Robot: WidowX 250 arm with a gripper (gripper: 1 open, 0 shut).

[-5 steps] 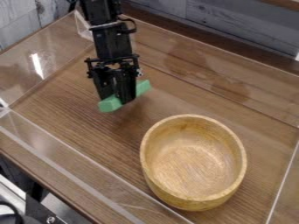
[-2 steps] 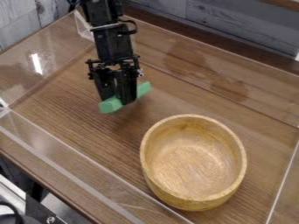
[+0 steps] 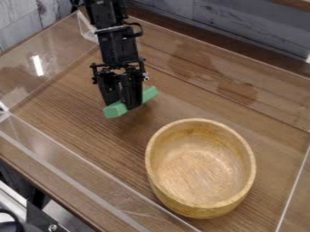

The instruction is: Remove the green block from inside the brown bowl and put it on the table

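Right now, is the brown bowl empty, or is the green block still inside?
Empty. The brown bowl shows only bare wood inside; the green block is outside, gripped by the claw.

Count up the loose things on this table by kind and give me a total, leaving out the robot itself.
Green blocks: 1, the green block, clamped in the hand over the table
Wooden bowls: 1, the brown bowl, nothing inside it
Total: 2
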